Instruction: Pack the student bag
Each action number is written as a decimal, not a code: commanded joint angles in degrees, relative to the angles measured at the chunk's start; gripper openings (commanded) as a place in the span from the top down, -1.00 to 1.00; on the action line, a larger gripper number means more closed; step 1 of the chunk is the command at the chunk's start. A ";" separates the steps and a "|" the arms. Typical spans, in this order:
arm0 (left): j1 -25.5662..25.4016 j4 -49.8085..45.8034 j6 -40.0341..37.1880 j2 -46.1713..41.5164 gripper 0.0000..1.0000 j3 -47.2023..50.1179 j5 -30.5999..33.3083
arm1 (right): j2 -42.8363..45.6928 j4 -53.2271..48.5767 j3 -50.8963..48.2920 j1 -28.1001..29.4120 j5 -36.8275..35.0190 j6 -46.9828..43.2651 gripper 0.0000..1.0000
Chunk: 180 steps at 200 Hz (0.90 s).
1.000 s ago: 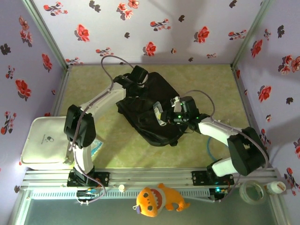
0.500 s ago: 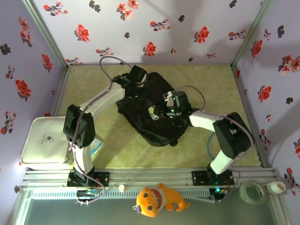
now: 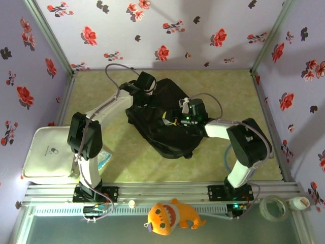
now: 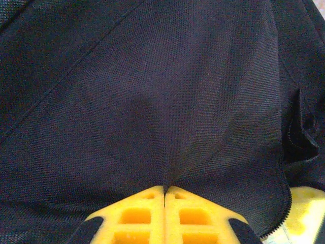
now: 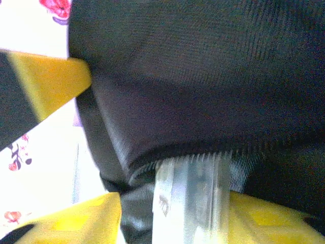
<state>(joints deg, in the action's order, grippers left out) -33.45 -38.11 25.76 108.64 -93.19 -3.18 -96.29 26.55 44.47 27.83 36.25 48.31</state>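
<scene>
Student bag (image 3: 170, 142) black overhead, wrist views: left gripper (image 4: 165, 192) pinching its fabric, right gripper (image 5: 101, 137) parted

Robot lab test booth, pretty sure: floral-print wall panels (image 3: 167, 30) boxing in worktop (image 3: 228, 91), aluminium frame rail (image 3: 162, 193) along near edge.

Left end effector (image 4: 165, 190) clamped, right end effector (image 5: 104, 136) spread

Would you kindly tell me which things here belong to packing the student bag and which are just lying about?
In the job:
large black fabric backpack, its fabric pinched by the left gripper
right gripper, open at it
translucent item between its fingers

Lying about:
white hard rectangular case
orange plush fish toy
clear tape roll
small white bottle
</scene>
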 commanded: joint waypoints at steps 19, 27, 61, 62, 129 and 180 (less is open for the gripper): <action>0.93 1.17 1.14 1.13 1.00 0.12 -1.10 | 11.56 -18.51 -1.88 -0.33 -8.45 -8.70 -0.17; 1.02 1.32 1.20 1.21 1.00 0.16 -1.22 | 12.62 -21.05 -1.85 -0.33 -9.25 -9.35 -0.16; 1.00 1.61 1.39 1.19 1.00 0.21 -1.48 | 14.82 -25.80 -2.25 1.00 -10.90 -9.54 0.00; 0.96 1.67 1.40 1.21 1.00 0.25 -1.52 | 14.82 -25.82 -2.22 1.04 -10.92 -9.55 0.01; 1.01 1.51 1.55 0.96 1.00 0.34 -2.25 | 8.82 -26.16 3.29 4.66 -12.36 -11.20 0.43; 0.98 1.60 1.47 0.89 1.00 0.26 -3.10 | 2.26 -25.01 10.37 4.86 -14.62 -13.63 0.58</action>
<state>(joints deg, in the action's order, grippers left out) -32.97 -37.87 26.52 108.81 -93.19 -4.78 -91.13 0.93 50.52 32.38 24.23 37.15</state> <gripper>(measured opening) 0.044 0.222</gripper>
